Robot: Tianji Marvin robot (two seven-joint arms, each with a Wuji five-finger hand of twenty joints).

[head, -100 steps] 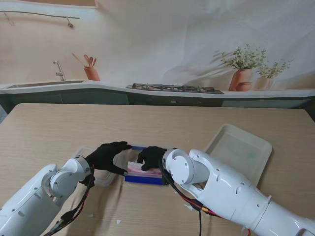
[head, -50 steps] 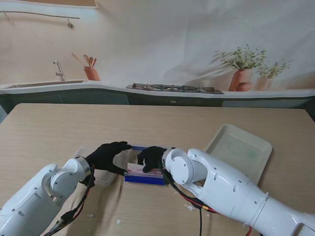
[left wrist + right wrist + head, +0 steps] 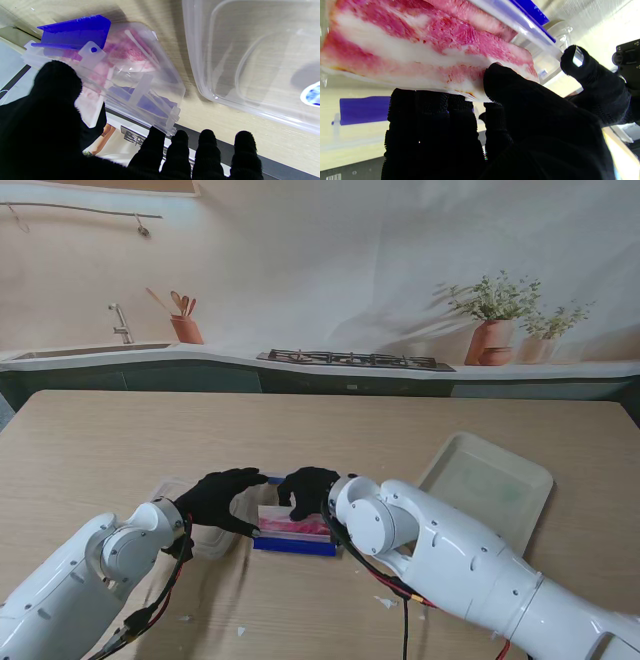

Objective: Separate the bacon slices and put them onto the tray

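Landmark: the blue-based bacon pack (image 3: 293, 532), lying on the wooden table (image 3: 320, 430) near the middle of its near half.

Nearest to me, both white arms rise from the bottom corners toward the pack. The left hand (image 3: 222, 498), in a black glove, sits at the pack's left end. In its wrist view the thumb (image 3: 58, 82) presses on the clear plastic edge of the pack and one fingertip (image 3: 155, 136) touches its corner, while the other three fingers stand spread and free. It steadies the pack rather than clasping it.

The right hand (image 3: 308, 490), also in a black glove, is over the pack's far edge. Its wrist view shows the thumb (image 3: 505, 82) and the grouped fingers (image 3: 427, 102) pinching the edge of a bacon slice (image 3: 425, 47), pink and red with white fat bands. The other slices lie in the pack.

Just left of the pack, partly under the left hand, lies a clear plastic lid (image 3: 205, 540). A small blue and white sticker (image 3: 311, 93) shows through it, too blurred to read.

Right of the pack and farther from me, well apart, lies the pale tray (image 3: 486, 485), holding no bacon.

No brand or writing can be read on the pack.
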